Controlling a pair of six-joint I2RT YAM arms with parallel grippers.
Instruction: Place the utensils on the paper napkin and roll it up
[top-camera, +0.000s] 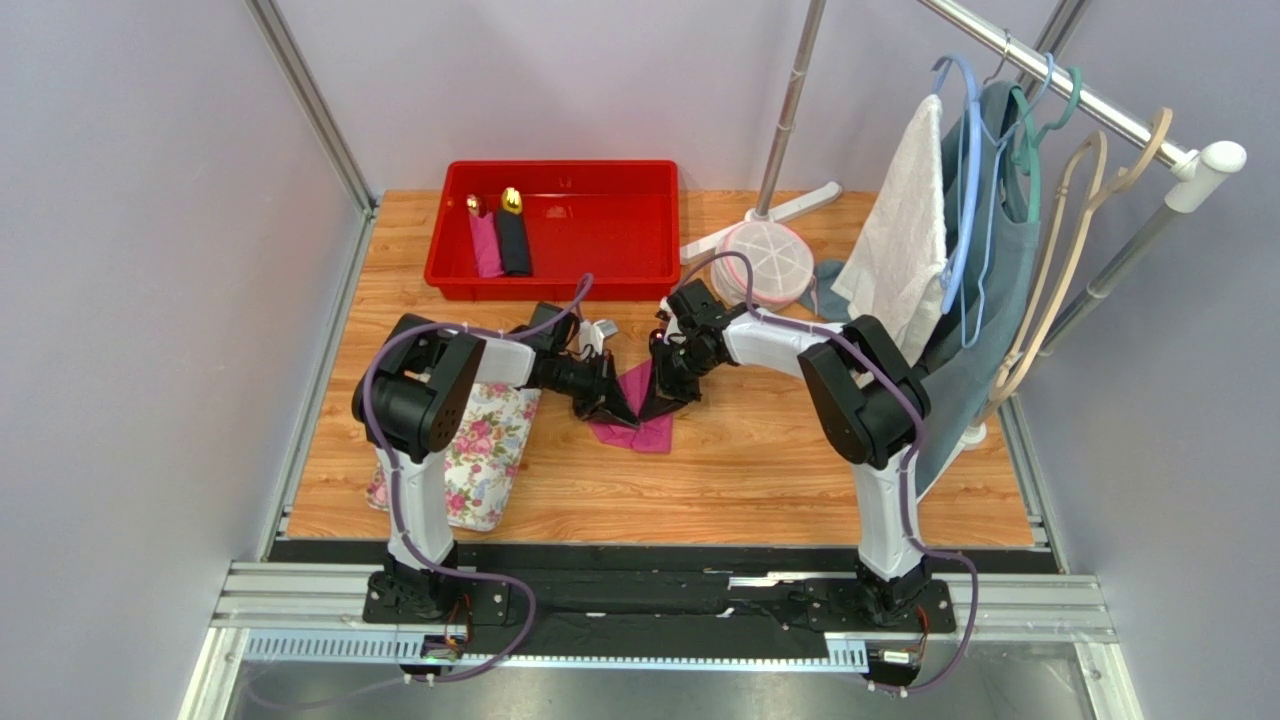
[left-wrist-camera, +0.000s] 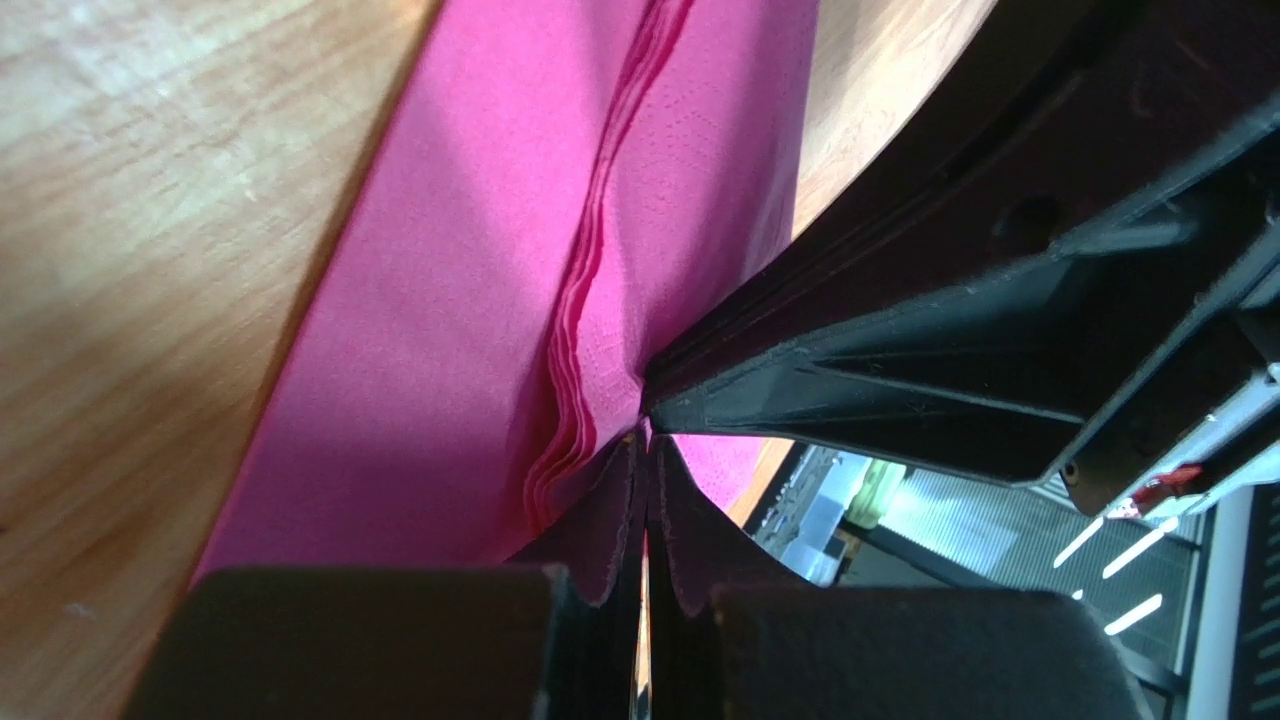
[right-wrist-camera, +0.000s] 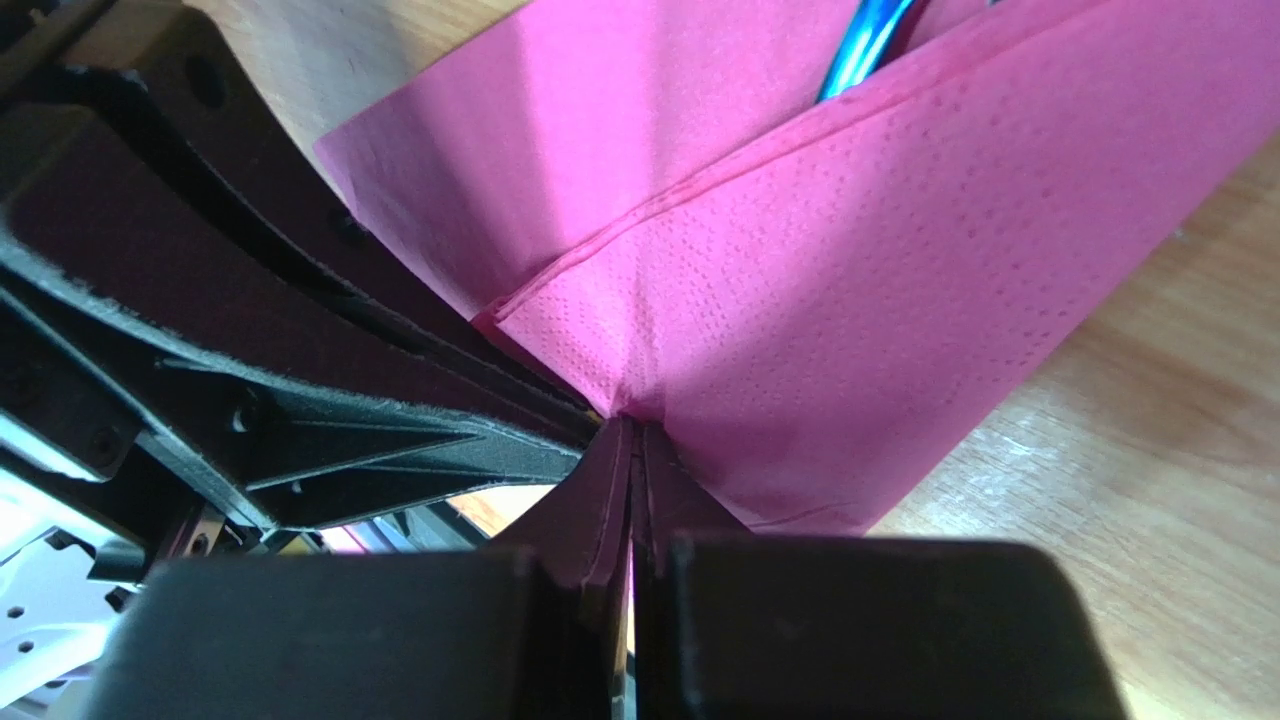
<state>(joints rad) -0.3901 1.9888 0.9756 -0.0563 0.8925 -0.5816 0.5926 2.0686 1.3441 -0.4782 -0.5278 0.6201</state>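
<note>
Floral cloth on counter, near side, well in front-left of red bin. Paper napkin lies just in front of the bin, folded. Left hand and right hand meet tip to tip, both clamped shut on napkin's pulled-up fold. Utensil, shiny bluish, pokes from the fold. Bin holds pink roll and black roll.

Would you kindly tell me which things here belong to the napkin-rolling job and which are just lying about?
In the job: pink napkin, utensil tucked inside, left gripper and right gripper pinching it.
Lying about: red bin, pink roll, black roll, floral cloth, white towel.
</note>
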